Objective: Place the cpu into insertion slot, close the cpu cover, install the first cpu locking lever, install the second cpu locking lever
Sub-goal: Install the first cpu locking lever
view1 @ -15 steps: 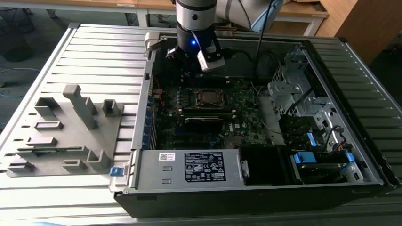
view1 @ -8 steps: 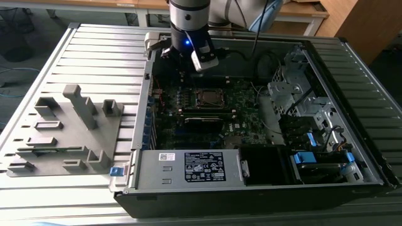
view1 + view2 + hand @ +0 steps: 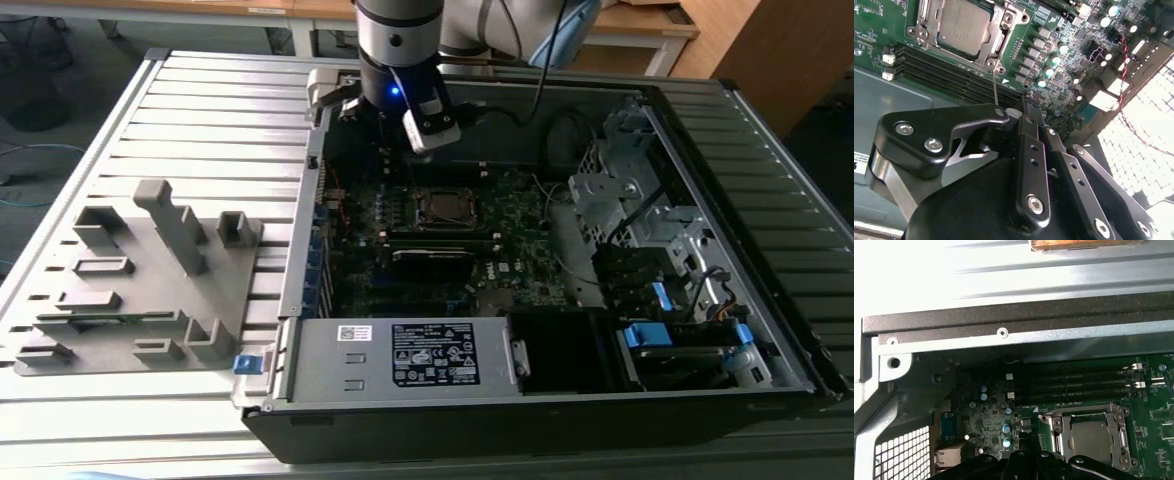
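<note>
We see the tool (image 3: 1030, 106), black fingers (image 3: 1026, 150) drawn together on nothing, over the green motherboard (image 3: 1074, 45). Beyond its tip the cpu (image 3: 964, 27) lies in its socket, the cpu cover (image 3: 998, 46) flat around it. A thin lever (image 3: 995, 89) reaches from the socket's corner across the memory slots (image 3: 949, 77) toward the tool.

Open PC case (image 3: 534, 415) on slatted table (image 3: 214, 110), grey jig (image 3: 147, 290) beside, PSU (image 3: 400, 355) w/ label
</note>
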Motion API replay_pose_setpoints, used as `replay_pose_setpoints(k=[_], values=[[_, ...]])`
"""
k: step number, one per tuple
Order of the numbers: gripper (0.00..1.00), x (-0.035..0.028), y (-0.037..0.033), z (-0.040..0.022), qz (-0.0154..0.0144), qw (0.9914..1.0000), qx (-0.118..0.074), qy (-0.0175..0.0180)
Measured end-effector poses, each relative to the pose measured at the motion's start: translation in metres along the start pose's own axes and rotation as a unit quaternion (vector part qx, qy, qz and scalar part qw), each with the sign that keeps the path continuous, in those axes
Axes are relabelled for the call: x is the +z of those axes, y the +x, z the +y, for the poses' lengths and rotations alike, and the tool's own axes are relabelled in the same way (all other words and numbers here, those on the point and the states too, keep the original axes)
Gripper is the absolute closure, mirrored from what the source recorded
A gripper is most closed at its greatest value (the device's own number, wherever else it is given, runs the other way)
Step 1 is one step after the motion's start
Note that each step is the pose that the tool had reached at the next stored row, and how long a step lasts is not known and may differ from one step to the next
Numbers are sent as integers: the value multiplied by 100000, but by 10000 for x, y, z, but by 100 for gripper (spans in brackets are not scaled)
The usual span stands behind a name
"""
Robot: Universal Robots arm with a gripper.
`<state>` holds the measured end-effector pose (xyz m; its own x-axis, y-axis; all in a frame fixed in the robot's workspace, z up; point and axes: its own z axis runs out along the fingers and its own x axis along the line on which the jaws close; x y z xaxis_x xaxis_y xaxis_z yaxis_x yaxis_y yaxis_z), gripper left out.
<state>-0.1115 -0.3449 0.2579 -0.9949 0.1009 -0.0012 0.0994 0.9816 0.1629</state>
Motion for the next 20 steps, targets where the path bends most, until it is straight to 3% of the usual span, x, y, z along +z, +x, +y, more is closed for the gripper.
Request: replay_pose_setpoints(k=[3,7,10,13,15,20], values=[[89,10,0,-2,23,100000,0,-240],[89,31,1,-5,164,99986,28,-1655],[89,41,2,-2,208,99979,39,-2041],[89,48,2,-2,338,99944,56,-3337],[89,49,2,-2,388,99924,67,-3873],[89,55,1,-3,406,99916,73,-4072]])
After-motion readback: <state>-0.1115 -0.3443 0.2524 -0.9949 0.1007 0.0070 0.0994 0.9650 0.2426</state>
